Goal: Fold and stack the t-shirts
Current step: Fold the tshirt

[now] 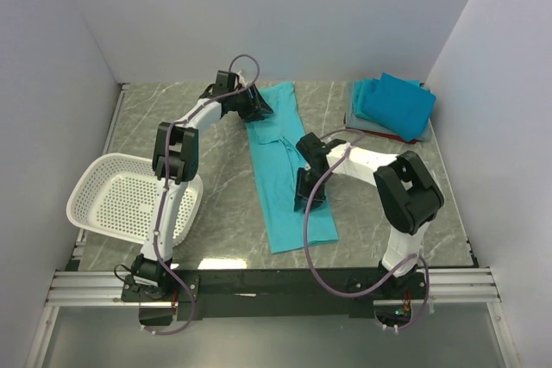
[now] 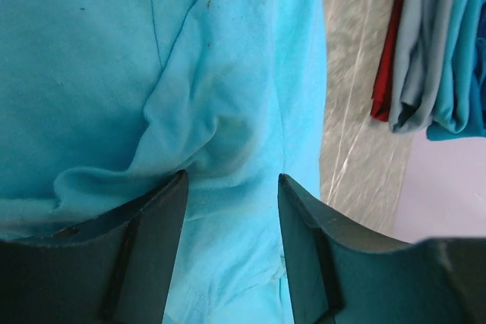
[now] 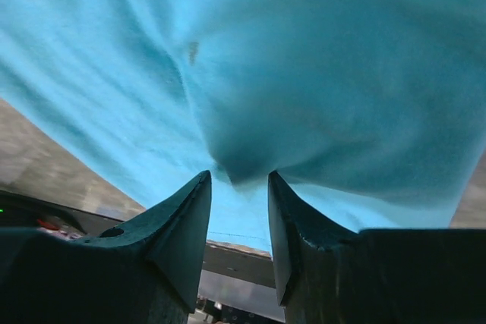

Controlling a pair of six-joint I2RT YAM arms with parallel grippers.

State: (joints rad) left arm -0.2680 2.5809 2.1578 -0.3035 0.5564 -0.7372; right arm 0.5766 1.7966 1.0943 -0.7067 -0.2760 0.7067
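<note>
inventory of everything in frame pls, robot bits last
teal t-shirt: one, bright teal, lying as a long strip down the middle of the table.
folded shirt stack: one pile, teal on top with grey-blue and red layers beneath, far right corner; exact count unclear.
basket: one, white perforated plastic, near left.
table: one, grey-green marble pattern.
left gripper: one, black, open, at the strip's far end.
right gripper: one, black, open, at the strip's right edge, nearer half.

The left arm [image 1: 168,213] and right arm [image 1: 366,161] share white link shells and black joint housings. A mauve cable [image 1: 312,256] trails along each. The fingers [image 2: 148,256] are dark matte wedges with blunt tips.
</note>
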